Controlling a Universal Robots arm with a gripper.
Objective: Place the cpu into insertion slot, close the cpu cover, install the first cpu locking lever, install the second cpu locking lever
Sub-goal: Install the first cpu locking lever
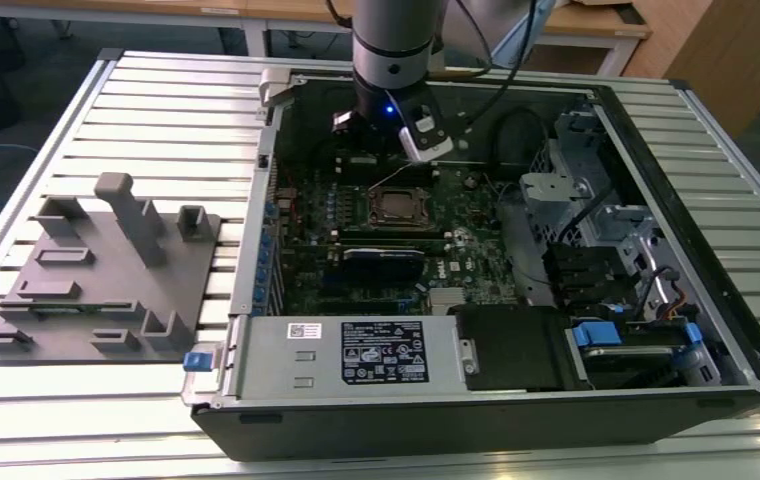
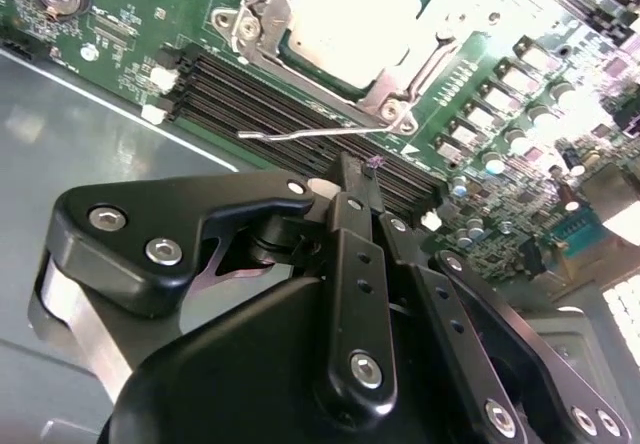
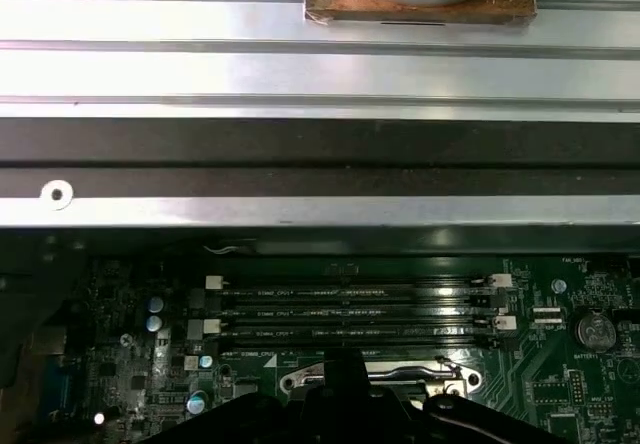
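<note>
The cpu [image 2: 345,14] lies in the insertion slot [image 1: 400,206] on the green motherboard, its pale metal top showing. The shiny cpu cover [image 2: 395,84] lies flat as a frame around it. A thin wire locking lever [image 2: 300,134] stands free beside the socket, over the memory slots, and it also shows in the exterior view as the lever [image 1: 391,178]. My gripper [image 2: 350,172] hangs just behind the socket, its black fingers pressed together with nothing seen between them. The gripper [image 1: 383,150] reaches down into the open computer case from the far side.
Black memory slots [image 3: 350,309] run next to the socket. The case's metal wall [image 3: 320,164] rises close behind the gripper. A silver power-supply box [image 1: 347,355], drive cages [image 1: 594,230] and cables crowd the case. A grey fixture block [image 1: 100,270] sits on the slatted table at the exterior view's left.
</note>
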